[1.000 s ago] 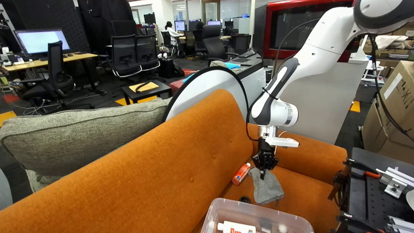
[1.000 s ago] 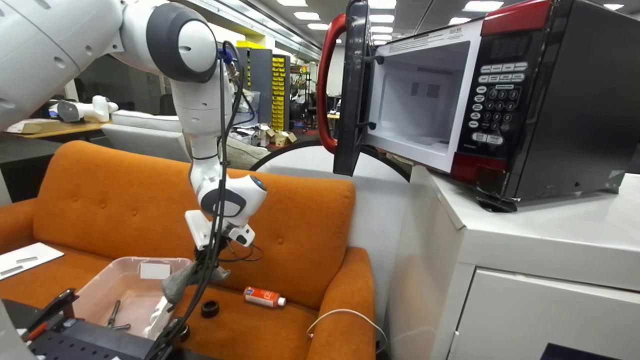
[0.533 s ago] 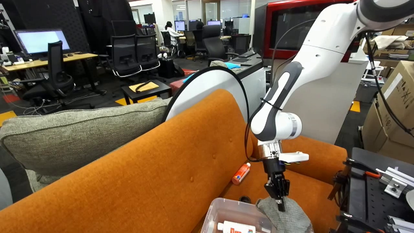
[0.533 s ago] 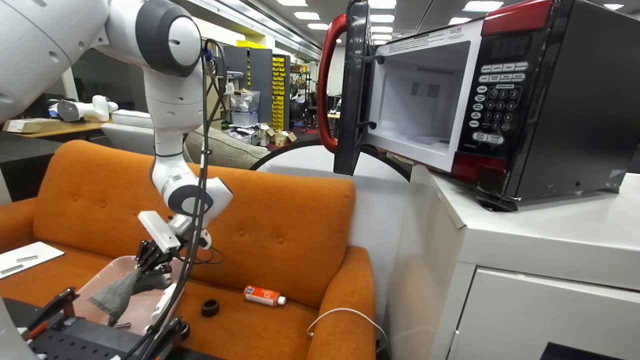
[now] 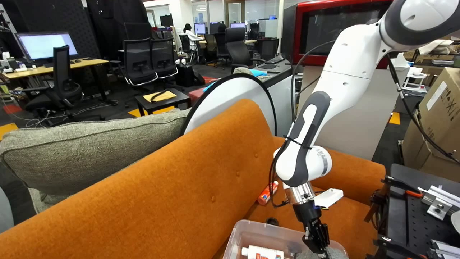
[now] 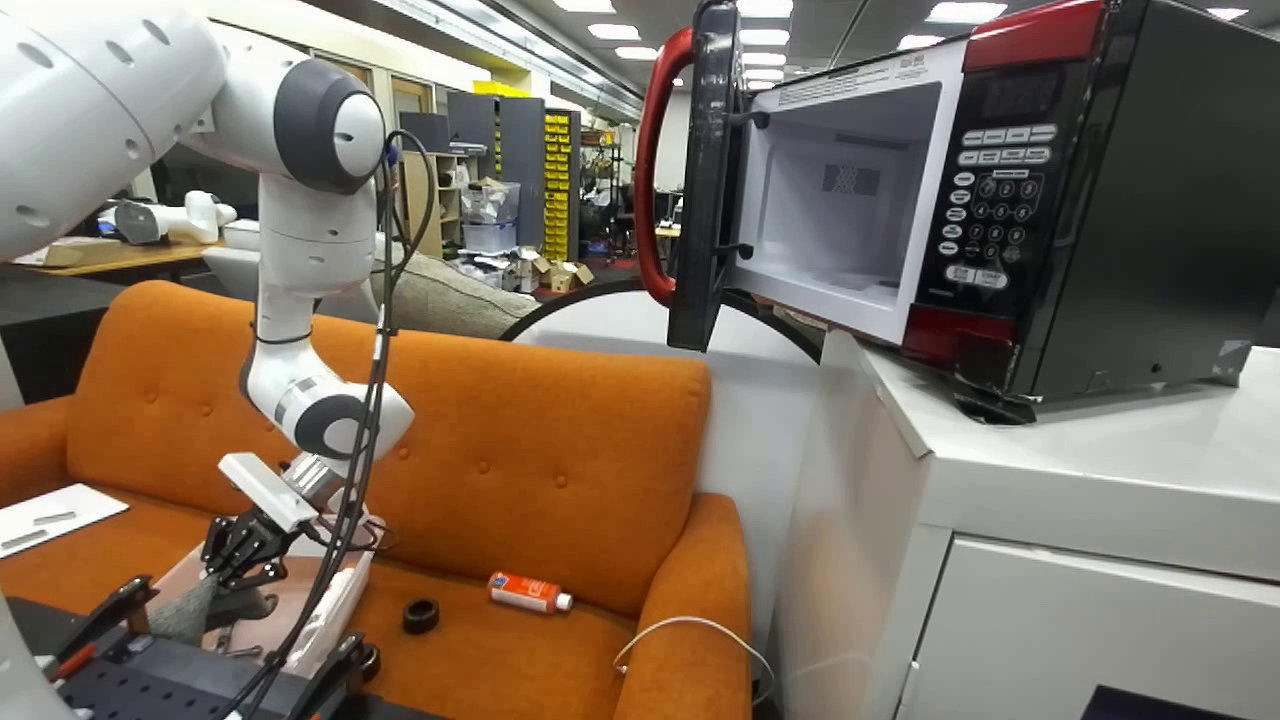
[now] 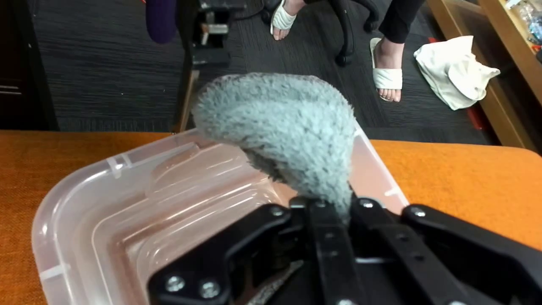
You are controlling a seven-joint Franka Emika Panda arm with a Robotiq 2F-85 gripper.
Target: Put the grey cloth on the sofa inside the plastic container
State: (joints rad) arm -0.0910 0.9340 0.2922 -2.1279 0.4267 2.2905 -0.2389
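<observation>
Over the plastic container [image 5: 267, 235]: hand [image 7: 345, 207], one, set low and tilted.
Hand, condition: fingers [image 7: 332, 241] pinching one part of the cloth, the rest bending away free.
Grey cloth [image 7: 283, 118]: one, fluffy-faced; held clear of the sofa [image 5: 201, 172], over or just within the container, its exact depth I cannot tell. In the wrist view its loose end covers a stretch of the rim; whether it touches there, I cannot tell either.
Container, contents: white bottle [image 5: 264, 253], lying, cut off by the lower edge of an exterior view; small dark objects [image 6: 243, 652], partly hidden, not identified.
Sofa, seat: orange, bearing the container; also orange bottle [image 6: 525, 592], lying well apart from the container; black ring [image 6: 420, 617], near the container, between it and that bottle; white board [image 6: 60, 520], on the container's opposite side.
Step at the container: placing, as I judge it; cloth at its destination, not yet let go.
Next move for the hand: I should bring the cloth fully inside the container's walls, lower it toward the contents, then part the fingers and rise straight out.
Cloth, hazard: soft and pliant, I expect; its loose end may drape over the container's rim or cling to a finger, so I would check the wrist view before withdrawing.
</observation>
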